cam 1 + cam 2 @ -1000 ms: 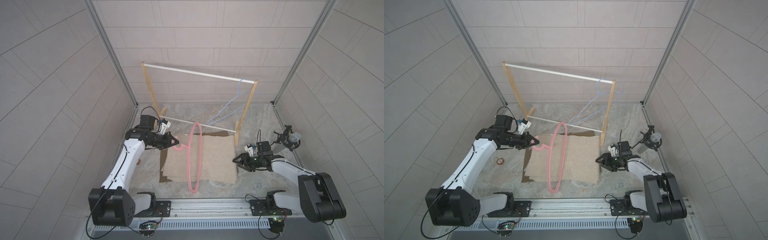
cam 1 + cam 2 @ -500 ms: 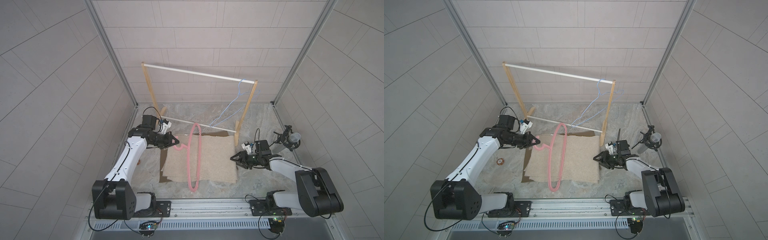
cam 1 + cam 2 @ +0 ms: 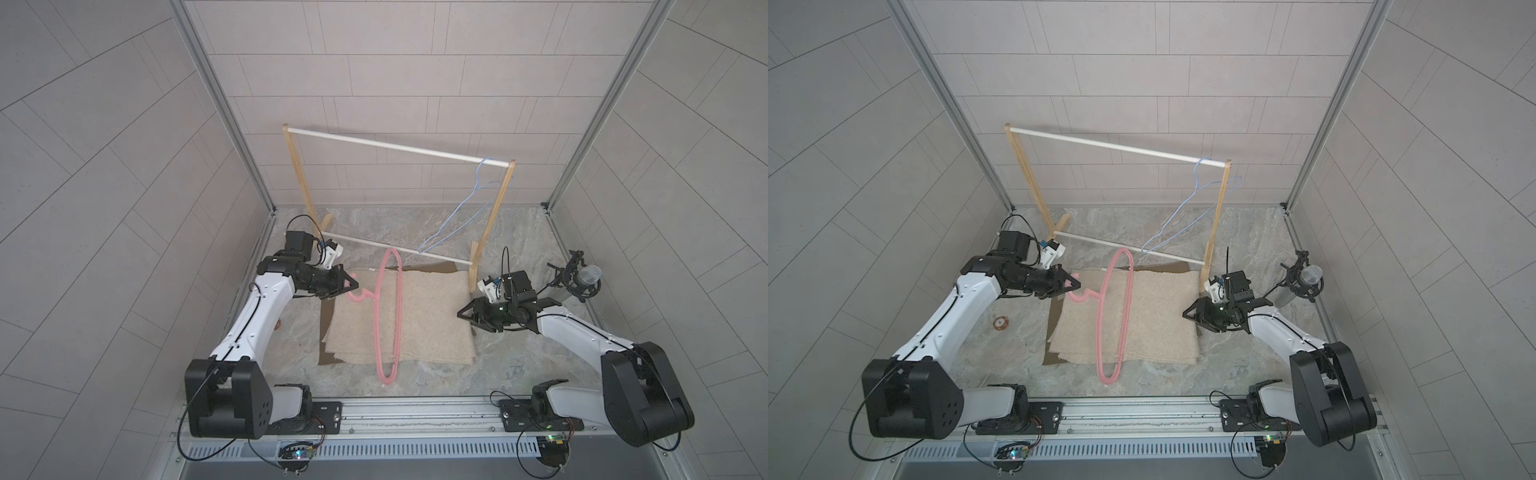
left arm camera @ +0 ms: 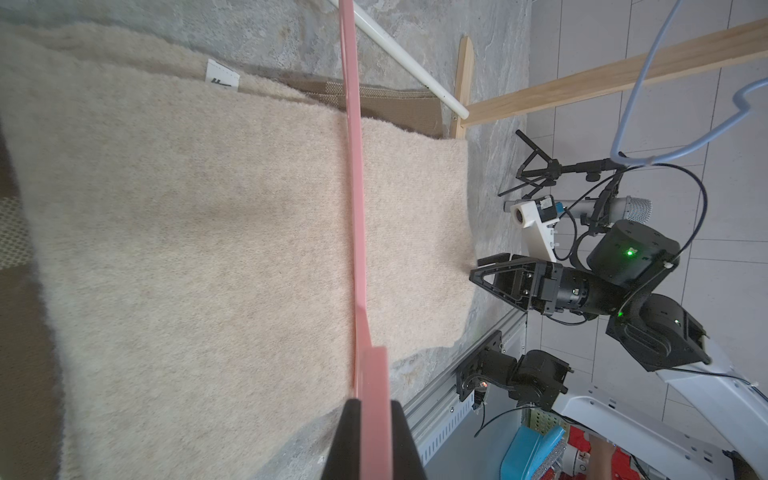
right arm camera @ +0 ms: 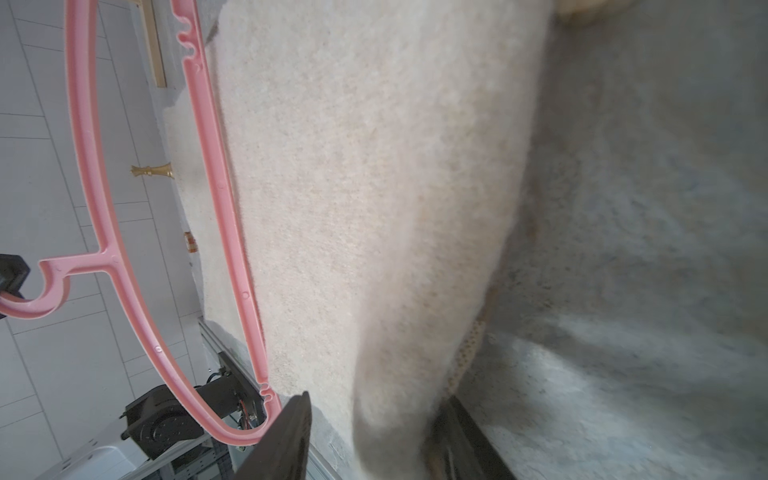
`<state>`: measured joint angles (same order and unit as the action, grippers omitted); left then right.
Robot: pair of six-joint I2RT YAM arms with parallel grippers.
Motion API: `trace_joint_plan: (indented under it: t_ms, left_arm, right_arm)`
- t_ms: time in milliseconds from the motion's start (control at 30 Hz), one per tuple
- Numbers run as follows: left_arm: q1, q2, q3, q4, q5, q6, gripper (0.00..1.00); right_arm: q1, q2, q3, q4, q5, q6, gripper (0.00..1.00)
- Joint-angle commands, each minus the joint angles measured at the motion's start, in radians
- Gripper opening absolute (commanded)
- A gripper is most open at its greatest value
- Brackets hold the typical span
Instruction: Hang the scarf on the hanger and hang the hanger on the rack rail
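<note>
The left gripper [image 3: 355, 286] pinches the hook of a pink plastic hanger [image 3: 376, 332], which crosses over the folded cream scarf [image 3: 432, 316] lying on the marbled table [image 3: 515, 232]. The left wrist view alone shows that clamp up close. At the scarf's right edge the right gripper [image 5: 374, 415] stands spread, straddling a raised fold. Its own wrist camera shows this.

Pale grey tiled walls [image 3: 374, 83] close three sides, with metal posts [image 3: 223, 104] in the corners. The floor [image 3: 374, 224] is grey marbled stone; light is soft and even
</note>
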<state>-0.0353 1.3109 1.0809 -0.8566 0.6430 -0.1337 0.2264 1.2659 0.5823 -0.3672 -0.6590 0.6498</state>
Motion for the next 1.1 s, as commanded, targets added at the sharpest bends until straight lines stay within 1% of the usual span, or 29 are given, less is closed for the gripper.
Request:
trace_joint_plan:
  t_ms: [0,167,333,400,533,633,733,800,867,967,1067]
  left_arm:
    - [-0.005,0.007,-0.012,0.012,0.013,0.006,0.00]
    - [-0.004,0.009,-0.009,0.012,0.013,0.005,0.00]
    - [-0.005,0.016,-0.008,0.013,0.011,0.006,0.00]
    - [-0.005,0.016,-0.009,0.014,0.011,0.005,0.00]
    - [-0.005,0.012,-0.012,0.013,0.012,0.004,0.00]
    - [-0.005,0.011,-0.013,0.013,0.013,0.004,0.00]
    - [-0.004,0.009,-0.014,0.013,0.013,0.003,0.00]
    - [-0.005,0.010,-0.015,0.013,0.013,0.003,0.00]
    - [-0.005,0.008,-0.017,0.013,0.013,0.004,0.00]
    - [-0.003,0.008,-0.018,0.013,0.013,0.003,0.00]
    - [-0.004,0.008,-0.018,0.013,0.017,0.003,0.00]
  right_arm:
    - [0.007,-0.028,0.023,-0.079,0.086,-0.043,0.51]
    - [0.025,-0.049,0.074,-0.139,0.140,-0.065,0.52]
    - [0.027,-0.028,0.028,-0.053,0.072,-0.007,0.52]
    - [0.028,-0.010,0.006,-0.027,0.071,0.008,0.53]
    - [0.027,0.014,0.004,-0.045,0.143,-0.010,0.54]
    - [0.027,0.011,0.004,-0.059,0.192,-0.019,0.58]
    - [0.028,0.011,0.004,-0.065,0.214,-0.024,0.62]
    - [0.027,0.014,0.001,-0.051,0.194,-0.023,0.62]
    - [0.029,0.012,-0.018,-0.001,0.133,0.003,0.61]
    - [0.035,0.010,-0.037,0.056,0.066,0.042,0.57]
    - [0.049,0.008,-0.034,0.082,0.030,0.064,0.52]
